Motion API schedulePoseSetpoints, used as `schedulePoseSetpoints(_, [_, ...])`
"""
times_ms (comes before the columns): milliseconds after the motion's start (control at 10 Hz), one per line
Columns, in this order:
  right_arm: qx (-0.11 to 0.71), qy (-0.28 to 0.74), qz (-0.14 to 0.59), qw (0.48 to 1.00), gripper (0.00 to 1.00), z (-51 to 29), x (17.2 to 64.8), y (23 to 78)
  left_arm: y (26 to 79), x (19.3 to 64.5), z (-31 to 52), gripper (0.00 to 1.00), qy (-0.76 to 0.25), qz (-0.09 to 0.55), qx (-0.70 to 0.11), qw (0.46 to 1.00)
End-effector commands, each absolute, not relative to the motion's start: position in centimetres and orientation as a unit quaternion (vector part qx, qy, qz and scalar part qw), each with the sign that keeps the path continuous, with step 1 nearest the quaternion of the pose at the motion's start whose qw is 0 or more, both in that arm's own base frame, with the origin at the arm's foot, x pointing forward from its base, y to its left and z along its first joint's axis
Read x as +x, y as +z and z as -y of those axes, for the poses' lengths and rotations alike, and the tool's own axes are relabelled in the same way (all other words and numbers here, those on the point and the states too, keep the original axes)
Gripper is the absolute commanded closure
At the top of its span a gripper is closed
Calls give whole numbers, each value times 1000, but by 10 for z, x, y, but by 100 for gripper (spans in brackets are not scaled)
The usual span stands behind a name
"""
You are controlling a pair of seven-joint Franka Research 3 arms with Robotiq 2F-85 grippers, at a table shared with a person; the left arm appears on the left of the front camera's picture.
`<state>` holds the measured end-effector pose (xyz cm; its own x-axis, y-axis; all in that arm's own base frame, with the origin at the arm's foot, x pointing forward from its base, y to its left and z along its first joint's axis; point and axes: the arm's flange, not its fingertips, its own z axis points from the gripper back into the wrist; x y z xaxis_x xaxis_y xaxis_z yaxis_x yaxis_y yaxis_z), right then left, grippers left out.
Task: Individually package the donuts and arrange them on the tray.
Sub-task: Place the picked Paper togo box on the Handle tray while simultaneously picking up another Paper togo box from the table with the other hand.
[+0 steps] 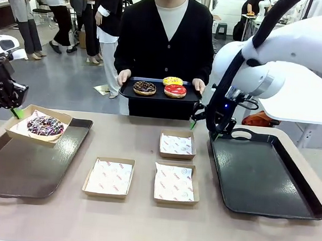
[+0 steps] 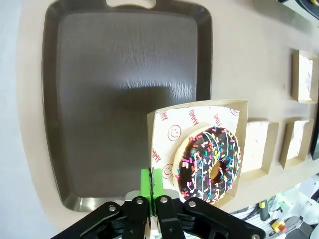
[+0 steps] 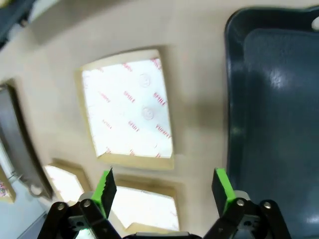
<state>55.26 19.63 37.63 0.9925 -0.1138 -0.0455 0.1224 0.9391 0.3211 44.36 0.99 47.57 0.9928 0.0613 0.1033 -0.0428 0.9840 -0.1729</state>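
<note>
Pinching the brown cardboard box [image 2: 199, 106] under the sprinkled chocolate donut [image 2: 197, 164], your left gripper [image 2: 151, 181] hangs by the dark tray [image 2: 99, 99]. Lower it flat; your right gripper [image 3: 164, 186] gapes empty.

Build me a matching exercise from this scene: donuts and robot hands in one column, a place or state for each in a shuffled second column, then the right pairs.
Things:
1. sprinkled donut
2. red-glazed donut
3. left hand
4. right hand

Places and states:
A. open
B. on the black tray that the person holds
C. shut on an edge of the box
D. lying in the box

Pairs: 1-D, 2-B, 3-C, 4-A
</note>
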Motion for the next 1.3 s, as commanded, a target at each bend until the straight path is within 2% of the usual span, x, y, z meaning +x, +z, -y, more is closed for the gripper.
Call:
schedulePoseSetpoints(0, [119, -85, -7, 989, 0, -215, 577, 356, 472, 474, -18, 99, 15, 60, -59, 996])
schedulePoseSetpoints(400, [67, -81, -10, 994, 0, -240, 592, 317, 442, 519, -30, 99, 2, 66, -55, 996])
schedulePoseSetpoints(1200, [22, -5, 11, 1000, 0, -252, 586, 322, 422, 535, -33, 99, 9, 56, -72, 996])
